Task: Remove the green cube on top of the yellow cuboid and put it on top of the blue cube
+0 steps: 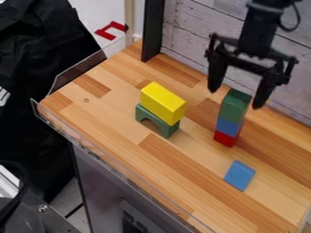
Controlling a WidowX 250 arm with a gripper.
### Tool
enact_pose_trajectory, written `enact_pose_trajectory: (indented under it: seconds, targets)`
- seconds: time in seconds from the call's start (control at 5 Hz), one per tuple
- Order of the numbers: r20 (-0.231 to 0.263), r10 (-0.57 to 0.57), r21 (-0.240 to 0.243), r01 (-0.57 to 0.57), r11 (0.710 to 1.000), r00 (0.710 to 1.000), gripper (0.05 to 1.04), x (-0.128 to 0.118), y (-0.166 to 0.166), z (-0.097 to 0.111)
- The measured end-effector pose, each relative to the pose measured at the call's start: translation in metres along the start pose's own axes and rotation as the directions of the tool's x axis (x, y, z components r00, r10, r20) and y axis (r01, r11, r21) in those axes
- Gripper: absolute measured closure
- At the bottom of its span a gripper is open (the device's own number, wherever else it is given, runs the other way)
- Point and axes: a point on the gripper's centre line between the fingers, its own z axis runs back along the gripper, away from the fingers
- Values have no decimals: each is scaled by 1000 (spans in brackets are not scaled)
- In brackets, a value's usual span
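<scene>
Camera view: slanted, looking down on the table.
Table surface: light and darker brown wood strips, running diagonally.
Table edging: clear panel upright at the far left corner; clear strip along the near left side.
Below table: grey cabinet front with a dark inset panel.
Wall: pale, weathered planks behind the table; black post upright beside them.
Room, left: black cloth, creased; red bracket-shaped piece near the post; grey floor at lower left.
Pincer: spread, pointing down, one finger to each side of the green cube as seen here; contact cannot be confirmed from this angle.
Green cube position: top of the right-hand stack, on the blue cube, which sits on a red block.
Yellow cuboid: lying on a green arch, left of the stack.
Blue flat block: on the table, nearer the camera than the stack.
</scene>
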Motion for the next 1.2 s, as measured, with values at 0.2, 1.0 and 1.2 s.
enact_pose_trajectory:
  seconds: [0.2, 1.0, 1.2]
  targets:
    - [54, 3, -10, -3, 1000, 999, 84, -11, -1, 25]
    - [73, 31, -37, -29, 999, 997, 84, -10, 62, 19]
    - [86, 18, -39, -15, 999, 996, 84, -8, 68, 14]
